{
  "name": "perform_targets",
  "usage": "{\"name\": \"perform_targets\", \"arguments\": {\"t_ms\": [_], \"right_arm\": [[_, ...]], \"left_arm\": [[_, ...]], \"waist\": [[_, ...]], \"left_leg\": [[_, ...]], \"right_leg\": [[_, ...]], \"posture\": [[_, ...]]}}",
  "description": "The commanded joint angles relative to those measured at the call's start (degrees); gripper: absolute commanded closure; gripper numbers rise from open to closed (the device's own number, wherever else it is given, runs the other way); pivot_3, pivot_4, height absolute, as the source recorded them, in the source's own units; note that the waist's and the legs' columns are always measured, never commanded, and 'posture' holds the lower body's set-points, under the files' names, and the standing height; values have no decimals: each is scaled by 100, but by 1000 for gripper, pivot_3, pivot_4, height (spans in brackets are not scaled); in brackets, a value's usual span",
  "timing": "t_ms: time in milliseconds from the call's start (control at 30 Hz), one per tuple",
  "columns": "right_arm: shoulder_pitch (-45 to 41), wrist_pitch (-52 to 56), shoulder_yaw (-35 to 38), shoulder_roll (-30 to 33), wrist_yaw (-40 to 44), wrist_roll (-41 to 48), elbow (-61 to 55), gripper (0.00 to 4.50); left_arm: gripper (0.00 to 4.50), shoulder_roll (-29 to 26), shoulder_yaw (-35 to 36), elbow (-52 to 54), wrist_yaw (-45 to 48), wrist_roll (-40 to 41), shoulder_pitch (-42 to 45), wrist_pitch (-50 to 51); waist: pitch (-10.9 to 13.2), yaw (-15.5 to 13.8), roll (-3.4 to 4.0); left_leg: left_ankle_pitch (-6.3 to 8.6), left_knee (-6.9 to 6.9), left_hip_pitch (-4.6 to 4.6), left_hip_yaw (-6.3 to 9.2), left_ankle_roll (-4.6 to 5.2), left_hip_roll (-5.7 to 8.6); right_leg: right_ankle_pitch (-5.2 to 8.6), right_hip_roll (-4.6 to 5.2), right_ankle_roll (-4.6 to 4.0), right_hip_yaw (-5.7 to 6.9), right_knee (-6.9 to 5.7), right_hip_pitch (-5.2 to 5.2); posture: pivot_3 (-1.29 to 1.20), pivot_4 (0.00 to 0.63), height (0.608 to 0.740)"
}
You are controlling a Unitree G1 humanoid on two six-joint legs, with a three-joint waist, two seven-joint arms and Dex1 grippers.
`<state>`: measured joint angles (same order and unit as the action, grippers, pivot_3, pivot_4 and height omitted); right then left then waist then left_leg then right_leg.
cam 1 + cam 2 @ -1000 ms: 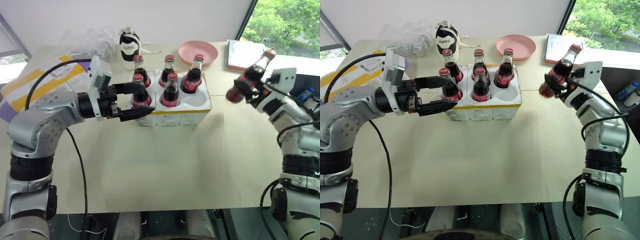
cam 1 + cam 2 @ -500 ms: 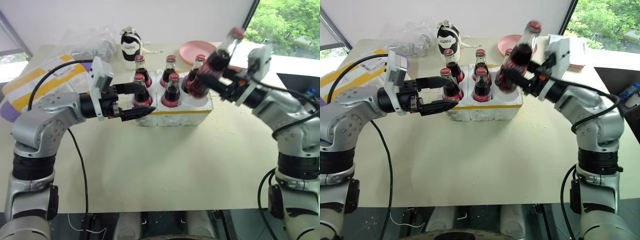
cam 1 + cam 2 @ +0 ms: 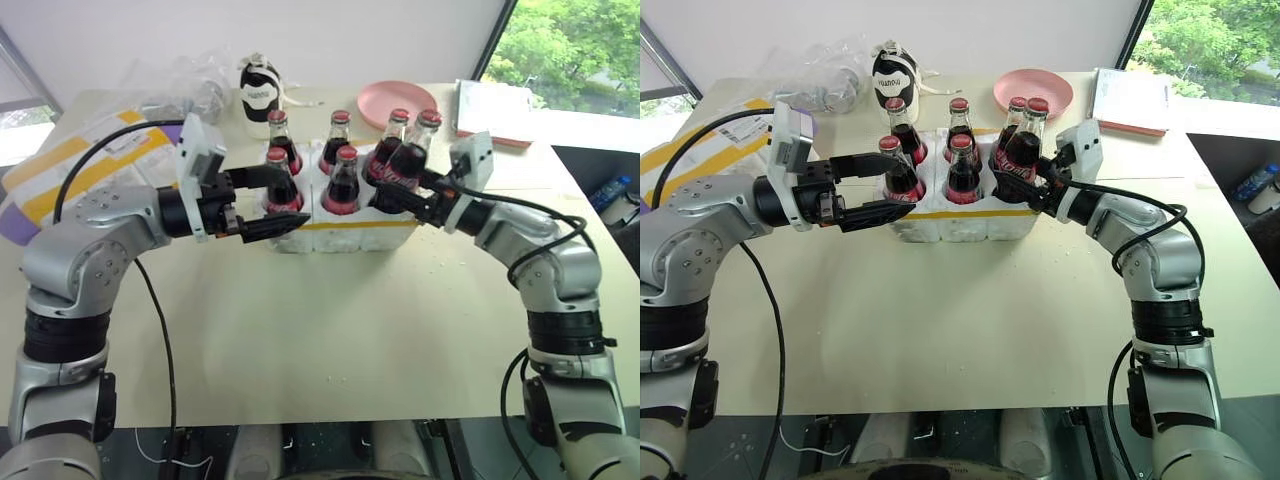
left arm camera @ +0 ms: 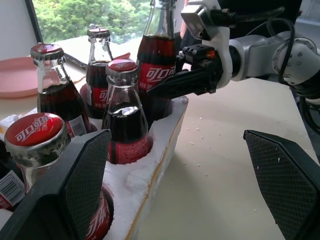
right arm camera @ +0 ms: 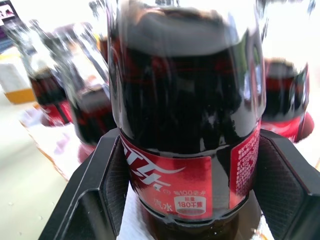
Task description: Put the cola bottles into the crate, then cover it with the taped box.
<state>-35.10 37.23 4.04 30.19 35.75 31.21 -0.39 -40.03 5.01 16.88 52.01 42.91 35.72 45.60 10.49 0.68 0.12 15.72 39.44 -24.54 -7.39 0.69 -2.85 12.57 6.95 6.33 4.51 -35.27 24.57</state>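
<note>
The crate (image 3: 372, 228), a low white foam block with a yellow band, stands mid-table with several cola bottles (image 3: 343, 181) upright in its wells. My right gripper (image 3: 398, 197) is shut on another cola bottle (image 3: 410, 160), holding it nearly upright at the front-right well. Whether its base sits in the well I cannot tell. My left gripper (image 3: 283, 203) is open at the crate's front-left corner, both fingers in front of the front-left bottle (image 3: 280, 183), not closed on it. The taped box (image 3: 75, 165) lies at the far left.
A black-and-white bottle with a tied neck (image 3: 259, 92) and a clear plastic bag (image 3: 185, 92) sit behind the crate. A pink plate (image 3: 396, 103) and a notebook (image 3: 492, 108) lie at the back right. Bare table stretches in front of the crate.
My right arm swung its bottle left from the table's right side to the crate's front-right well, turning it from tilted to nearly upright. The left arm stayed put.
</note>
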Motion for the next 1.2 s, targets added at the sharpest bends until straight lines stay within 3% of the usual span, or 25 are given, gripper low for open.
{"name": "perform_targets", "arguments": {"t_ms": [33, 67, 133, 200, 467, 667, 767, 867, 1033, 1200], "right_arm": [[-263, -274, -27, -2, 151, -179, 15, 1733], [-258, -232, -58, -3, 187, -198, 54, 1733], [-236, -161, -93, 11, 263, -212, 70, 713], [-205, -174, -120, 49, 313, -275, 13, 40], [-22, 152, 414, 877, 886, 64, -780, 40], [194, 883, 1372, 1806, 1421, 1055, -1391, 40], [424, 1353, 1806, 2154, 1859, 1831, -1768, 40], [576, 1418, 1949, 2270, 1913, 2128, -2057, 40], [531, 1287, 1708, 2174, 1878, 2144, -1962, 40], [219, 1078, 1397, 2155, 1947, 1976, -1567, 40]], "left_arm": [[0, -81, 160, 175, -29, 35, 1, -79], [0, -87, 162, 168, -26, 32, 0, -79], [0, -97, 167, 169, -21, 29, -6, -77], [0, -110, 173, 177, -14, 31, -14, -74], [0, -292, 339, 266, -47, 40, -92, -52], [0, -1011, 1308, 308, -441, -239, -736, -95], [0, -1667, 1693, 219, -613, -1163, -1558, -520], [0, -2232, 2172, 0, -668, -2369, -2902, -1265], [0, -2458, 3057, -392, -627, -3949, -4891, -2566], [0, -2467, 2911, -1366, -1693, -5300, -5442, -3398]], "waist": [[0, 2, 0], [0, 2, 0], [0, 8, 0], [-1, 8, -1], [-1, -7, -2], [-2, 10, -4], [-2, 29, -4], [-2, 34, -3], [-3, 30, -13], [-4, -39, -14]], "left_leg": [[0, 0, 0, 0, 0, 0], [0, -1, 0, 0, 0, 0], [0, -1, 1, 0, 0, 0], [0, -1, 2, 0, 0, 0], [0, -1, 1, 0, 0, 0], [0, -16, 5, 1, 0, -1], [2, -24, 11, 0, 2, -2], [16, -29, 13, -2, 25, -4], [23, -31, 3, -8, 30, -12], [34, -32, 1, -6, 20, -14]], "right_leg": [[0, 0, 0, 0, 0, 0], [0, 0, 0, 0, 0, 0], [0, 0, 0, 0, 0, 0], [0, 0, 0, 0, 0, 0], [0, 0, 0, 0, 1, -1], [1, 0, -1, 0, 6, 3], [1, 0, -2, 0, 6, 2], [4, -1, -7, 0, 7, 7], [15, 10, -37, 0, 8, 29], [16, 35, -55, 0, 6, 65]], "posture": [[0, 150, 740], [0, 150, 740], [0, 150, 740], [0, 150, 740], [0, 150, 740], [0, 150, 740], [0, 150, 740], [0, 150, 740], [0, 150, 740], [0, 150, 740]]}}
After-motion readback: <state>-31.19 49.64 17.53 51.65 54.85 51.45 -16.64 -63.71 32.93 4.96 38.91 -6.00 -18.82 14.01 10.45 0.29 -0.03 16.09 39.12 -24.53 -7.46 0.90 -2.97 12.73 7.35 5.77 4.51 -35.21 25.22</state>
